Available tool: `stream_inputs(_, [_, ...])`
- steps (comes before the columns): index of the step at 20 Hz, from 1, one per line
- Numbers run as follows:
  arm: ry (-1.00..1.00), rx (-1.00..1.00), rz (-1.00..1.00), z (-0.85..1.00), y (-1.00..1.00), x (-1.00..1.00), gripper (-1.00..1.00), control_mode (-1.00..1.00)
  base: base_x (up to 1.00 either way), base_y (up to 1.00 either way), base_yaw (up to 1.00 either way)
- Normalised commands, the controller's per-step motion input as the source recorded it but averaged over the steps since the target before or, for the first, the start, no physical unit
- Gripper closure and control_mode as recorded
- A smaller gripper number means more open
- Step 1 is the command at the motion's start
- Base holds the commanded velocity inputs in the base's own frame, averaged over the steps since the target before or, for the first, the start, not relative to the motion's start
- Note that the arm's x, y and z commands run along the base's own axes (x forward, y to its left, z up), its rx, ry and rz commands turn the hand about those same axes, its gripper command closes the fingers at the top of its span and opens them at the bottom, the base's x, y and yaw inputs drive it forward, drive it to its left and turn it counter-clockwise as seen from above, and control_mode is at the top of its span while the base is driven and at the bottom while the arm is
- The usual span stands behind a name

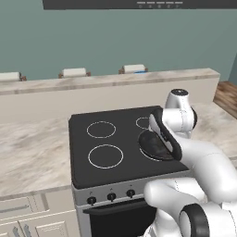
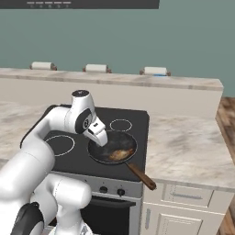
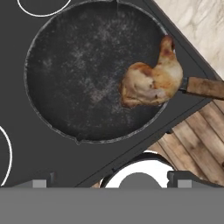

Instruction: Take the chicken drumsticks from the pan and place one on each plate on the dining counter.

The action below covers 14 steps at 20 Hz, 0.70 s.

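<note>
Here the gripper (image 2: 100, 137) hovers open above the pan (image 3: 70, 87); one drumstick (image 3: 151, 81) lies near its handle.

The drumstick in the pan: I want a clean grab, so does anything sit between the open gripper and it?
Nothing visible does. The drumstick lies uncovered by the pan's rim near the handle, and the gripper hangs open above the pan.

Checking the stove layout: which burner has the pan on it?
The front right burner, nearest the knobs: the pan covers it, drumstick inside. The other rings lie bare.
</note>
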Motion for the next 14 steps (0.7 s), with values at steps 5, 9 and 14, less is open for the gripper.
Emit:
stream_inputs(5, [0.00,0.00,0.00,0.00,-0.03,0.00,-1.00,-1.00,0.00,-0.01,0.00])
stream_inputs(9, [0.00,0.00,0.00,0.00,-0.38,0.01,-1.00,-1.00,0.00,0.00,0.00])
stream_inputs(14, [0.00,0.00,0.00,0.00,-0.57,0.06,-1.00,-1.00,0.00,0.00,0.00])
